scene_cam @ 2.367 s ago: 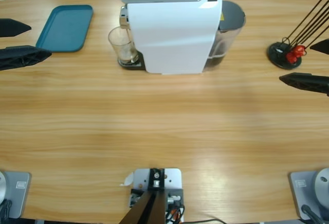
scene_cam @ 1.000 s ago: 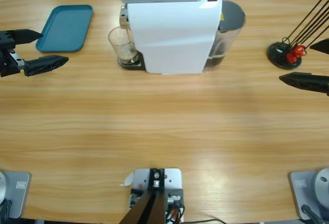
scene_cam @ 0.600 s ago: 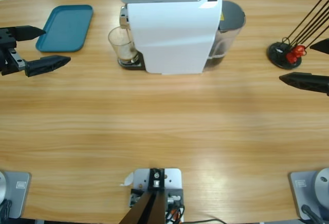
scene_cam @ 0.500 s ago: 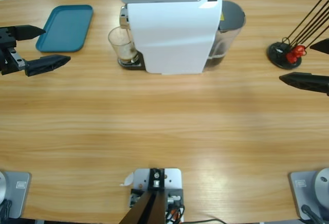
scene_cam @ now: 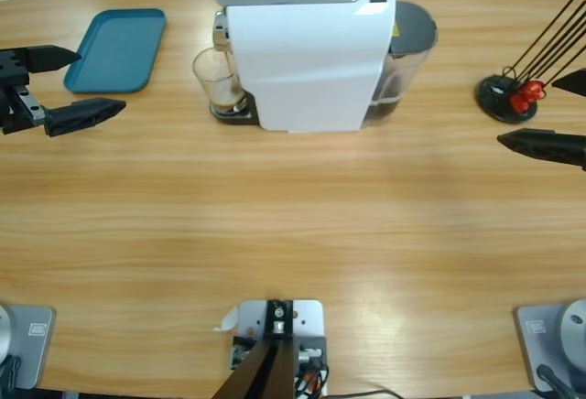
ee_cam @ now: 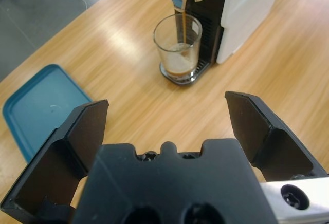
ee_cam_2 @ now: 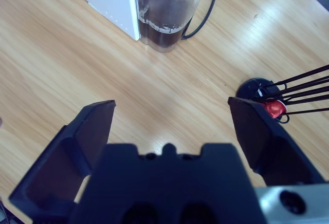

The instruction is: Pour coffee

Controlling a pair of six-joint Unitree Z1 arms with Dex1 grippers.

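Coffee (ee_cam: 179, 71) streaming into your glass cup (ee_cam: 178, 47) near the table's far edge — barely filled, pour unfinished; left gripper (ee_cam: 167, 116) and right gripper (ee_cam_2: 172, 124) both wide, empty.

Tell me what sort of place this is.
Probably a robotics lab set up as a coffee station: a long wooden table, a white capsule coffee machine filling a clear glass cup, and two black robot grippers, left and right, waiting open.
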